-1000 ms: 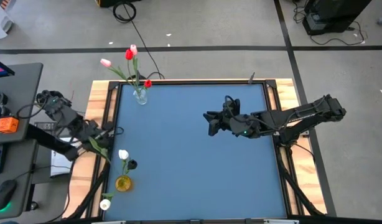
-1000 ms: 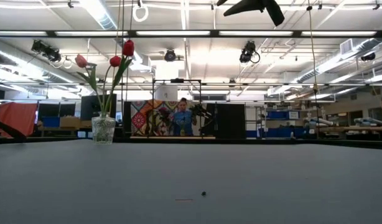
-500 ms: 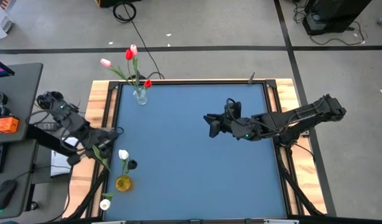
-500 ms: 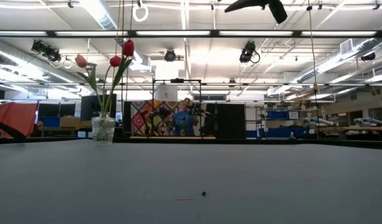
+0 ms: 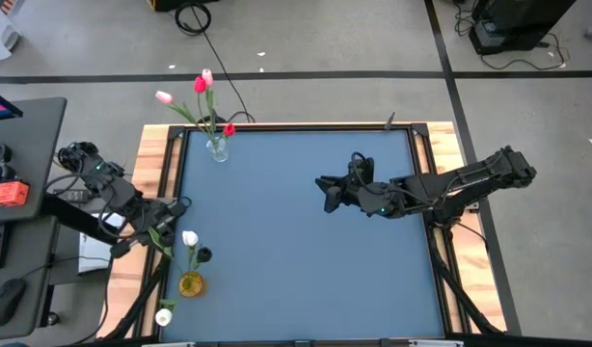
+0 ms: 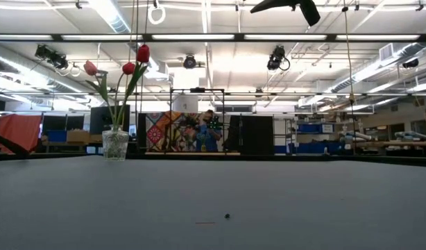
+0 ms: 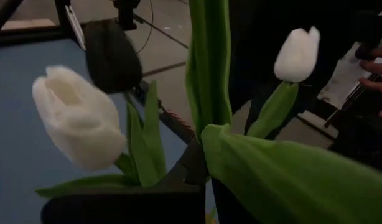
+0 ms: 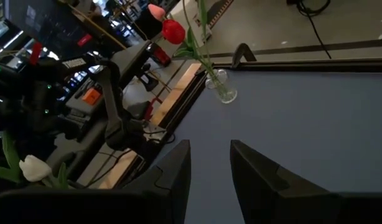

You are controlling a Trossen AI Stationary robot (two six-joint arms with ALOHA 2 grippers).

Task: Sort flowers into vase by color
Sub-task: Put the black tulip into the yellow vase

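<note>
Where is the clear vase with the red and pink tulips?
In the high view the clear vase stands at the blue table's far left corner, well apart from both grippers.

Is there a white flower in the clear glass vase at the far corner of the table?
No, the clear vase holds only red and pink tulips; the white tulips are by the yellow vase.

Worktop (image 5: 296,270) centre and 6 o'clock half open except at its left edge. Obstacles: clear vase (image 5: 217,147) with red and pink tulips at 11 o'clock corner; amber vase (image 5: 191,283) with white tulips at 8 o'clock edge; right claw (image 5: 327,191) hangs just past centre toward 2 o'clock.
</note>
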